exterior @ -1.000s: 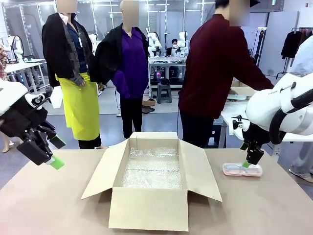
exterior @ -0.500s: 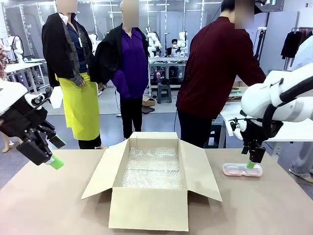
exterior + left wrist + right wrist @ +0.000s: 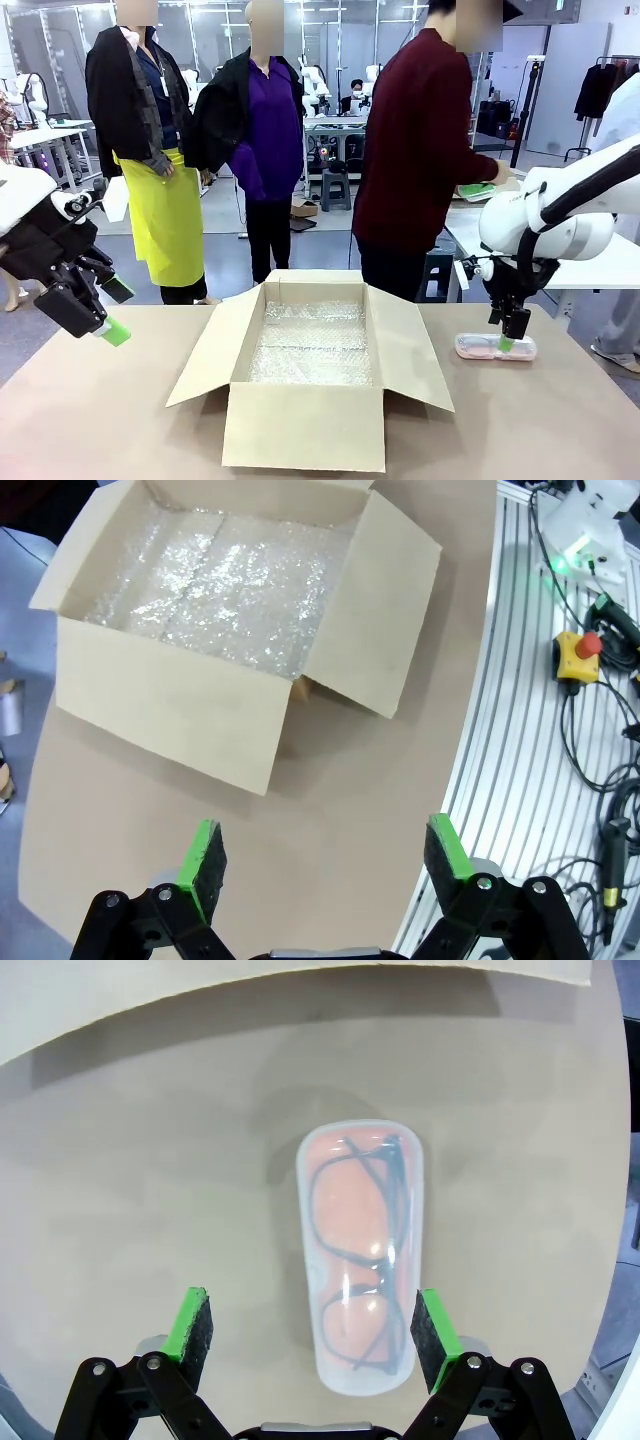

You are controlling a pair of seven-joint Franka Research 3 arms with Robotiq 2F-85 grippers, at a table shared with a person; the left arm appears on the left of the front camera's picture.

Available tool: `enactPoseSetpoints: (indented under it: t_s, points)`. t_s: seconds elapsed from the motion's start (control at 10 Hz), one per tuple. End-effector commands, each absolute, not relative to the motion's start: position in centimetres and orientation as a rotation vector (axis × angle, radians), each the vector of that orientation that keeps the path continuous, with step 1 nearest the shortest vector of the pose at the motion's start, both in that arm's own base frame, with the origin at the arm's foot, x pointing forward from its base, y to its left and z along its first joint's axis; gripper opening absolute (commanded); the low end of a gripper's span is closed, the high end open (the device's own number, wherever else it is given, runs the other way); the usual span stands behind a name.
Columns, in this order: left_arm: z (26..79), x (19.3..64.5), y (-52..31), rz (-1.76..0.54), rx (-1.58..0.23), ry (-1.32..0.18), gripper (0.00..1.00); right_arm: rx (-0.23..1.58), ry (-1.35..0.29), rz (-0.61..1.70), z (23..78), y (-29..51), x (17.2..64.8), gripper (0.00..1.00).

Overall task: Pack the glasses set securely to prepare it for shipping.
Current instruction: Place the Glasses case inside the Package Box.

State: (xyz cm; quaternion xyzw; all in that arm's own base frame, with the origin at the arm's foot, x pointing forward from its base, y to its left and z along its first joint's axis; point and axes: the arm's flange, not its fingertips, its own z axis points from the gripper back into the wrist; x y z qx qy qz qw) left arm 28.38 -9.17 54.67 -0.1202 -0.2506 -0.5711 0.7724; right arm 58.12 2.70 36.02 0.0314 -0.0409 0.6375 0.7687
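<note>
Now the big brown bench (image 3: 560,420) looks much as it did a second ago. The open brown cardboard box (image 3: 300,425) sits in the middle of it and has not moved. Shiny bubble wrap (image 3: 312,345) lines its floor, and nothing else is in it yet.

The person in the dark red top (image 3: 415,150) has turned more toward the far table. There the person's hand holds a small pale green thing (image 3: 473,189). It is too small to tell what it is.

The right arm has swung in a little toward the box. Its right gripper (image 3: 507,340) hangs low over the see-through pink oblong case with dark glasses inside (image 3: 362,1255). The case lies flat on the bench to the right of the box, well apart from it. The right gripper is wide open and holds nothing. One green pad (image 3: 190,1332) stands on each side of the case. The pads do not touch it yet.

The left gripper (image 3: 118,311) has stayed up in the air on the left, wide open and empty.

So the right gripper seems lined up to pinch the pink case next. The packing has hardly begun.
</note>
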Motion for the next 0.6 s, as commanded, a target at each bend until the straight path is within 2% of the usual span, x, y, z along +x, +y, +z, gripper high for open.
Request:
enactPoseSetpoints:
  t_s: [0.0,0.5]
  points:
    - [54.7,28.4,-9.0,-1.254,-0.250,-0.545,1.00,0.044,-0.099,1.376,34.7,2.8,59.5,1.00]
    - [54.7,28.4,-9.0,-1.254,-0.250,-0.545,1.00,0.019,-0.058,1.376,32.6,2.8,60.6,1.00]
